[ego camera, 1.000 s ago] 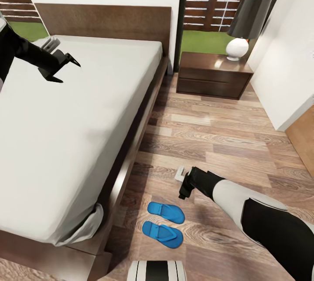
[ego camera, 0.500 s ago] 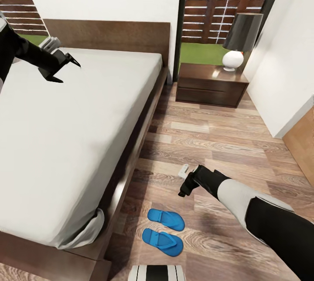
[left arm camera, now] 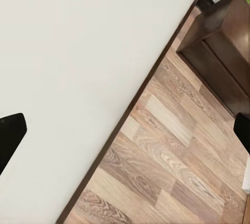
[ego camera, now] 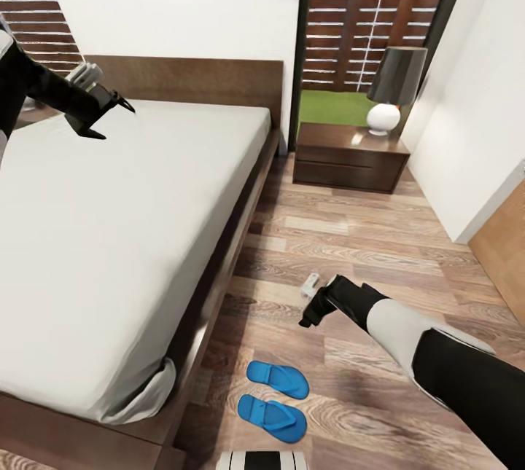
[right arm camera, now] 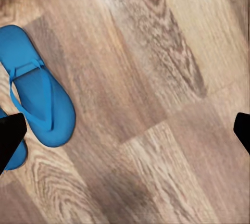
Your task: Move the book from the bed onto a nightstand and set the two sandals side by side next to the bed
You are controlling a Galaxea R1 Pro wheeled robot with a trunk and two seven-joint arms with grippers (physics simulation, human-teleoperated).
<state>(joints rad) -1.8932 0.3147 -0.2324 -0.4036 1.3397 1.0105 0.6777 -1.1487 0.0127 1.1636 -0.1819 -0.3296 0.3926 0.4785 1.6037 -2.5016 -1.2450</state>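
Observation:
Two blue sandals (ego camera: 277,377) (ego camera: 271,417) lie side by side on the wood floor next to the bed (ego camera: 219,266), close to its foot corner. In the right wrist view one sandal (right arm camera: 36,99) shows whole and the other sandal (right arm camera: 15,153) only by its edge. My right gripper (ego camera: 308,317) hangs open above the floor, just beyond the sandals, holding nothing. My left gripper (ego camera: 113,122) is open over the off-white mattress near the headboard, empty. A nightstand (ego camera: 348,157) stands right of the bed's head. The book is out of view.
A white-based lamp with a dark shade (ego camera: 392,89) stands on the nightstand. A white wall (ego camera: 474,142) and a wooden panel (ego camera: 503,244) close off the right side. My base (ego camera: 262,460) sits just before the sandals. The left wrist view shows the nightstand (left arm camera: 224,41).
The whole head view has shifted: bed, nightstand and sandals sit lower in the picture, so the camera moved. Both grippers stay open; the right one now stands slightly farther from the sandals.

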